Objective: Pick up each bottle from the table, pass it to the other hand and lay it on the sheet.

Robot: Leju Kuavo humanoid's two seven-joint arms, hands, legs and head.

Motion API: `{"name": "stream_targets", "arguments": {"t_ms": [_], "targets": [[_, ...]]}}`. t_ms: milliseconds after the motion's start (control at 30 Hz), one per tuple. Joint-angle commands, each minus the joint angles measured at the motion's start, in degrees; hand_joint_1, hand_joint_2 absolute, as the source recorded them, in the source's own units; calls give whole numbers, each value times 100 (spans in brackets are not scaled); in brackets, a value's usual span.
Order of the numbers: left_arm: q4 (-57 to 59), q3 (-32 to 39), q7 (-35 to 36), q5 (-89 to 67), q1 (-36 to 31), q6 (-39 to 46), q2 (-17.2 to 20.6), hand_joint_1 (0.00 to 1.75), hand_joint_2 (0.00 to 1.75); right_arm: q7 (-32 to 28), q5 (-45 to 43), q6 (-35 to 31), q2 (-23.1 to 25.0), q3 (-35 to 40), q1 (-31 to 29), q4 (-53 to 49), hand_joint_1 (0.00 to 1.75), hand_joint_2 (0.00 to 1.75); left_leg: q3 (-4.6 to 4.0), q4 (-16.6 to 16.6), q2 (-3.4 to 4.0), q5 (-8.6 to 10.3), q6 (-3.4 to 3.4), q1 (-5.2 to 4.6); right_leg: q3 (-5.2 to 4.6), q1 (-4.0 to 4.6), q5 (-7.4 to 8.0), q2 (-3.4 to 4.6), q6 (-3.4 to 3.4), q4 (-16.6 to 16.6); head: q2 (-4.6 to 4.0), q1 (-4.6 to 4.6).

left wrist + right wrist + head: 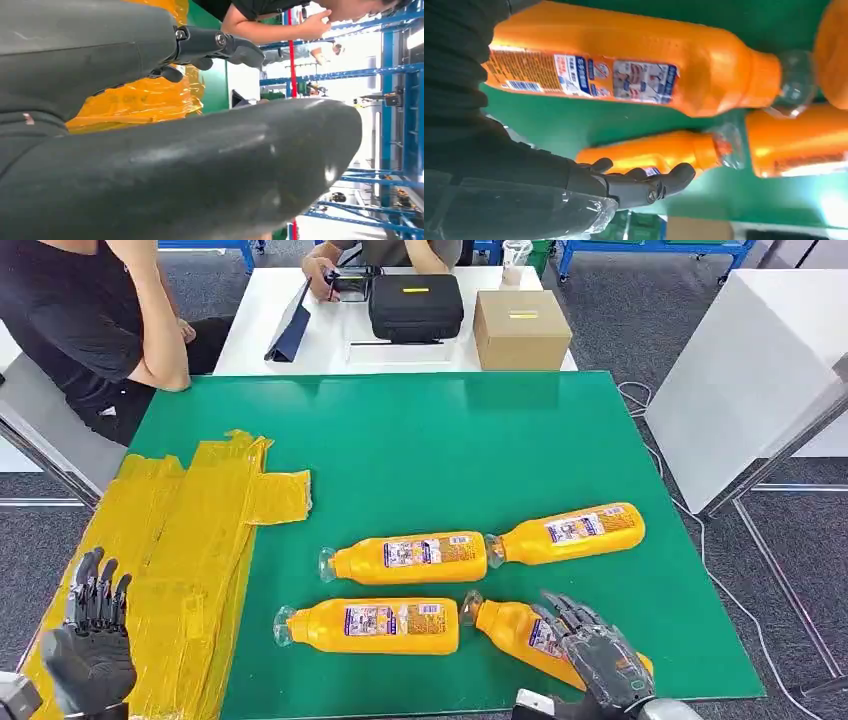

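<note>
The right hand [597, 648], fingers apart, is hovering over the nearest orange bottle [515, 632]; smooth rigid plastic, probably slippery, so grasping mid-body seems best.

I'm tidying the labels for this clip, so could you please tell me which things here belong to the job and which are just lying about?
For the job: four orange bottles, yellow sheet, left robot hand, right robot hand.

Lying about: black case, cardboard box, white table, cable.
</note>
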Motion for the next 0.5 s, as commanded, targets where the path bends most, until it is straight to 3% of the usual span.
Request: {"name": "stream_targets", "arguments": {"t_ms": [33, 500], "targets": [[238, -186, 69, 112, -115, 174, 219, 0, 0, 246, 74, 64, 54, 236, -171, 1061, 0, 175, 11, -9, 3, -2, -19, 8, 14, 7, 1, -3, -7, -14, 0, 0], [279, -158, 69, 152, -92, 226, 119, 0, 0, 606, 187, -68, 364, -15, -22, 1627, 0, 175, 10, -8, -9, 0, -15, 4, 13, 4, -2, -14, -7, -11, 0, 0]]}}
